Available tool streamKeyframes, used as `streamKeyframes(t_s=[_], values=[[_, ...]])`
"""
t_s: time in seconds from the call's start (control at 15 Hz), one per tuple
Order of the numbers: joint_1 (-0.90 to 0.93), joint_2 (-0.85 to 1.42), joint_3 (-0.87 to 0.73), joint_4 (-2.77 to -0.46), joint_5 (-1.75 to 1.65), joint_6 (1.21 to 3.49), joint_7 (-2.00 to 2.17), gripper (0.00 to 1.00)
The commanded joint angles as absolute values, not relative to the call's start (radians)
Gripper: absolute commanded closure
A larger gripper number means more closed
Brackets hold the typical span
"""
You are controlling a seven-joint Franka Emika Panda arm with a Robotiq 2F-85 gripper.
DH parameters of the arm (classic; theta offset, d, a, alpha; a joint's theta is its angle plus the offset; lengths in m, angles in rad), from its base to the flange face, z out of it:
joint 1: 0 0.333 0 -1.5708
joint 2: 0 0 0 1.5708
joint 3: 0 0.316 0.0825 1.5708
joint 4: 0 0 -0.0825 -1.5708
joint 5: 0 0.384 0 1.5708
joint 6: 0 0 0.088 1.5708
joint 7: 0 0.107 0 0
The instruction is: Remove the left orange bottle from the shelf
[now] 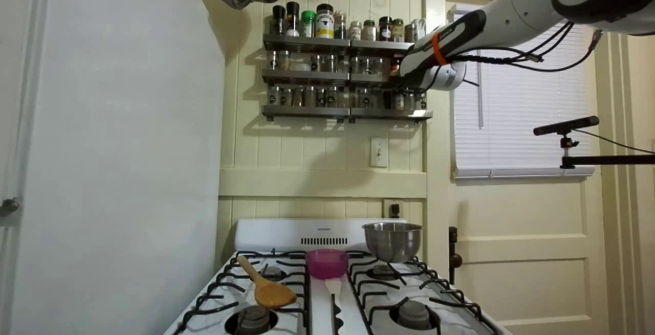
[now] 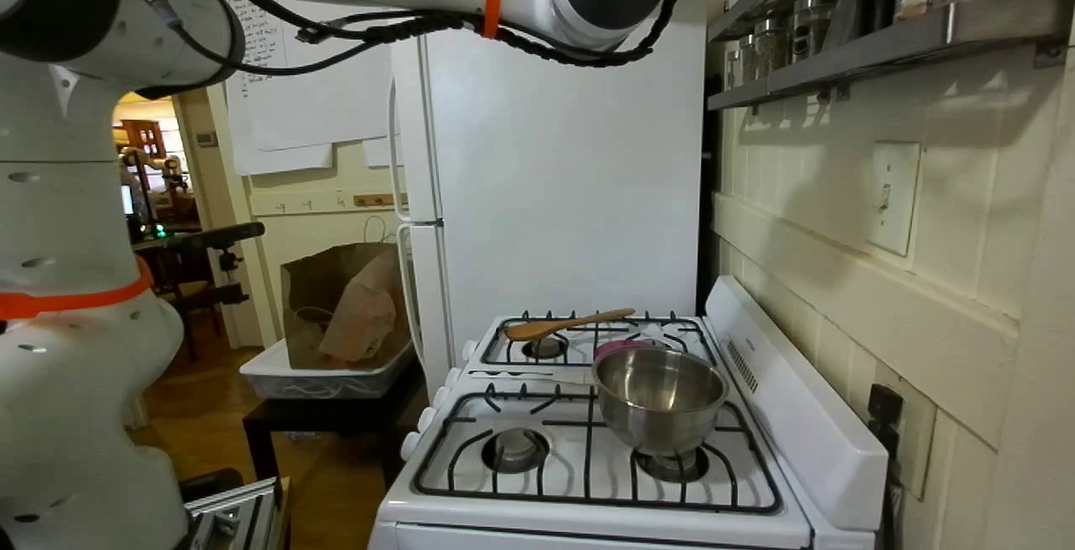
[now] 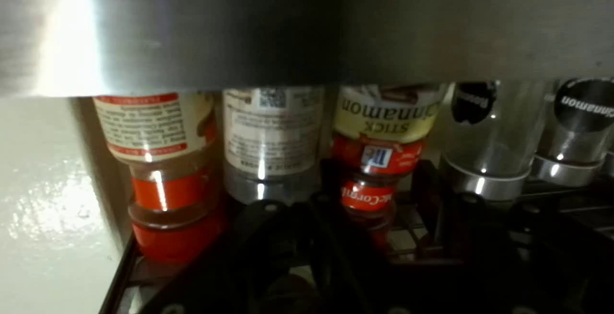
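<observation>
Wall [image 1: 286, 146]: shelf [image 1: 327, 77] partly behind arm [image 1: 511, 13]; fingers [image 3: 336, 232] dark, indistinct.

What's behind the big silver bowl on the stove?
In an exterior view, a pink bowl peeks out behind the silver bowl. Only its upper part shows; from there, the silver bowl covers the rest and anything else close behind.

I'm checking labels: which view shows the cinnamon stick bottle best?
The wrist view: the cinnamon stick bottle is close, its upside-down label mostly legible. In an exterior view, a tiny reddish bottle may be it; among jars in an exterior view, I cannot identify it.
</observation>
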State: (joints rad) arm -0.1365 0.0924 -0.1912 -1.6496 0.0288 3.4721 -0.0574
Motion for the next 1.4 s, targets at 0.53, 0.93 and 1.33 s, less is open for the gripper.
streamKeyframes(t_s=[0.53,0.93,1.33], values=[[-0.078,-0.049,-0.175,-1.813,0.218,3.452,-0.24,0.83],[-0.104,-0.043,-0.162,-1.772,0.329,3.374,-0.402,0.09],[-0.164,-0.07,-0.184,-1.784,0.179,3.204,-0.281,0.0]])
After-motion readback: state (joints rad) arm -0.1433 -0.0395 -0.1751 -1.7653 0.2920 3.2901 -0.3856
